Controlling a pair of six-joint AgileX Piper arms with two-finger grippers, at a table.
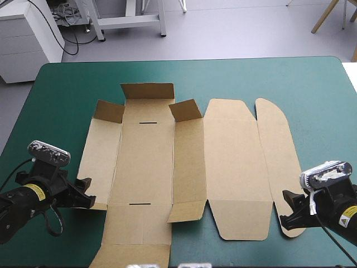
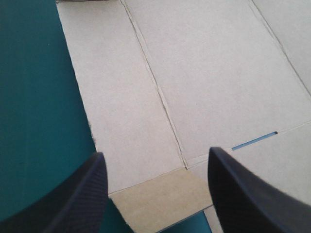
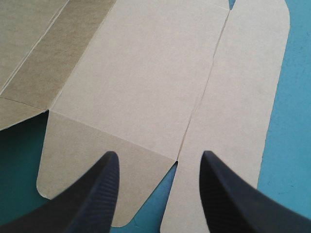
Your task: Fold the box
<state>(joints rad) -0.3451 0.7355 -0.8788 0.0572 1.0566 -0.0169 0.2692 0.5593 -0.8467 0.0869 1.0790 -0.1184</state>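
Brown box mostly flat, left hand and right hand both spread apart

No word or number can be read in any view. In the high view, the left arm carries a small yellow sticker with dark marks on it, too small to read. The right arm carries a second yellow sticker. A dark shape like a triangle sign stands on it, but its print is also too small to tell. The brown box shows only plain board in all three views.
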